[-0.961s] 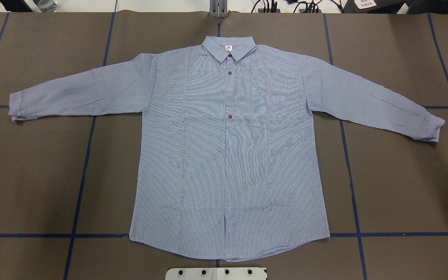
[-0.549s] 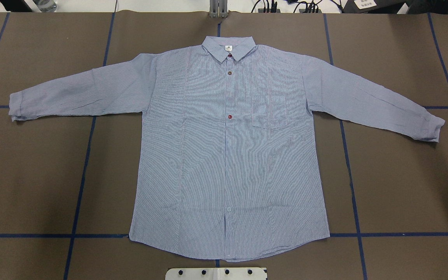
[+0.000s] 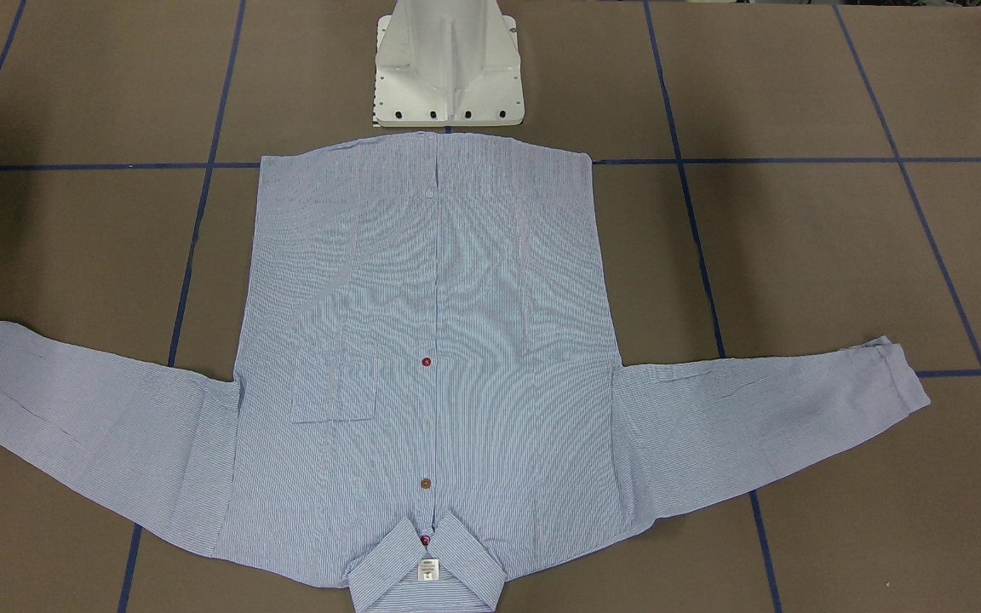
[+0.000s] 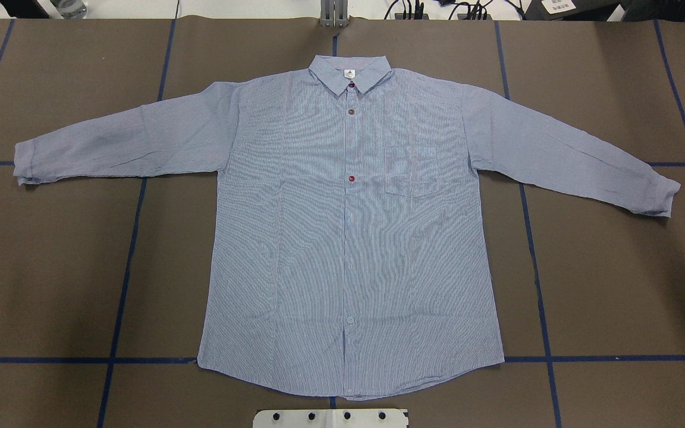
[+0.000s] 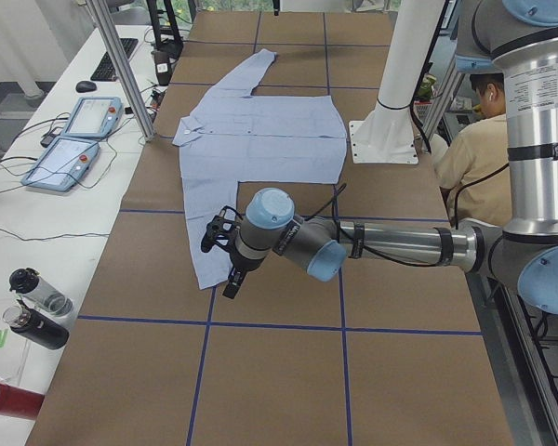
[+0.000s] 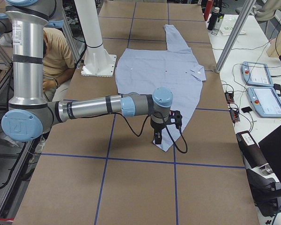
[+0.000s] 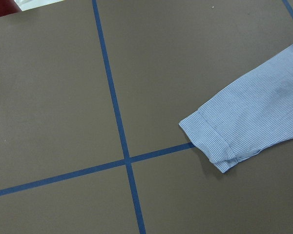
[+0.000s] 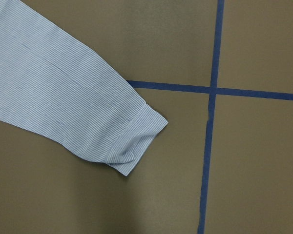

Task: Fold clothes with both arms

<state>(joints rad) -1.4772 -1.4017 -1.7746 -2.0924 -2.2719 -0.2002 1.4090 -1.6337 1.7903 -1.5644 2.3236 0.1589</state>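
The light blue striped shirt [image 4: 348,238] lies flat and face up on the brown table, buttoned, both sleeves spread out, collar at the far edge. It also shows in the front-facing view [image 3: 431,340]. My left gripper [image 5: 231,282] shows only in the exterior left view, above the left sleeve's cuff [image 7: 210,141]. My right gripper [image 6: 157,138] shows in the exterior right view, above the right sleeve's cuff [image 8: 136,136], and at the top edge of the exterior left view. I cannot tell whether either is open or shut. No fingers show in the wrist views.
The white pedestal base [image 3: 448,68] stands just in front of the shirt's hem. Blue tape lines [image 4: 122,297] grid the table. A side bench holds teach pendants [image 5: 74,139] and bottles [image 5: 37,307]. A seated person [image 5: 474,158] is behind the robot.
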